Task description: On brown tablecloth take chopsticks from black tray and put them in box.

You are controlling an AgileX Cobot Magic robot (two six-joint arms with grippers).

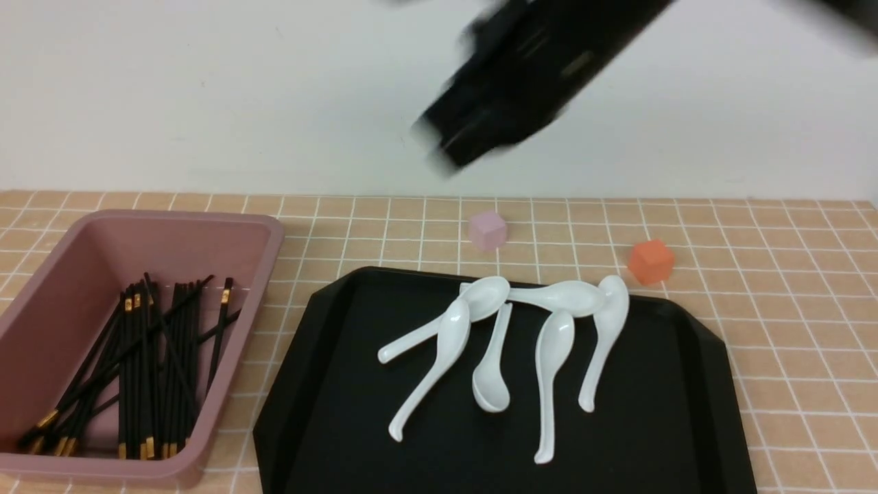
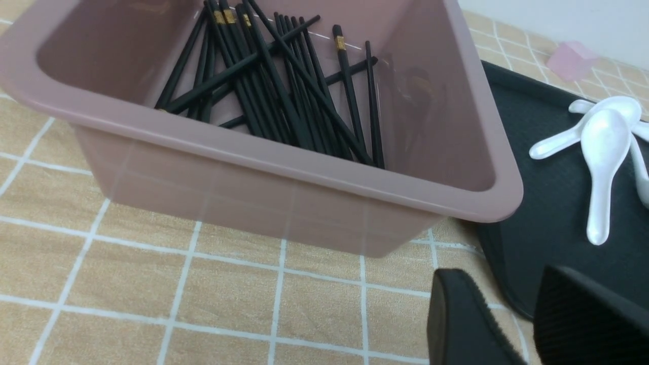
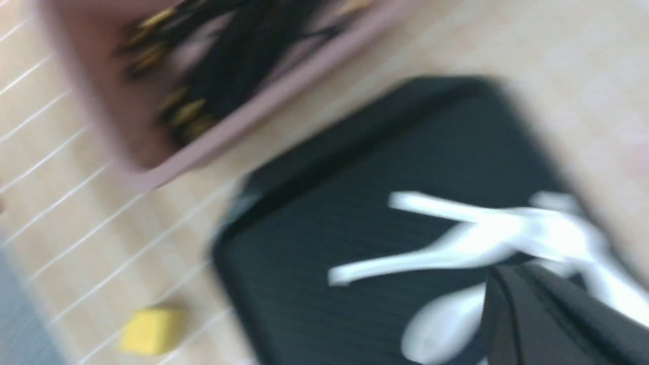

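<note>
Front view: white spoons crowd the black tray; right gripper closed, left gripper parted.

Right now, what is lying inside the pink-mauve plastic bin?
Inside the bin lie many black chopsticks with gold bands, crossed and piled. The lowest ones and much of the bottom are covered, so I cannot count them.

The right tool is motion-blurred in the front view, its fingertips smeared. That view's edges cut off the box and tray.
</note>
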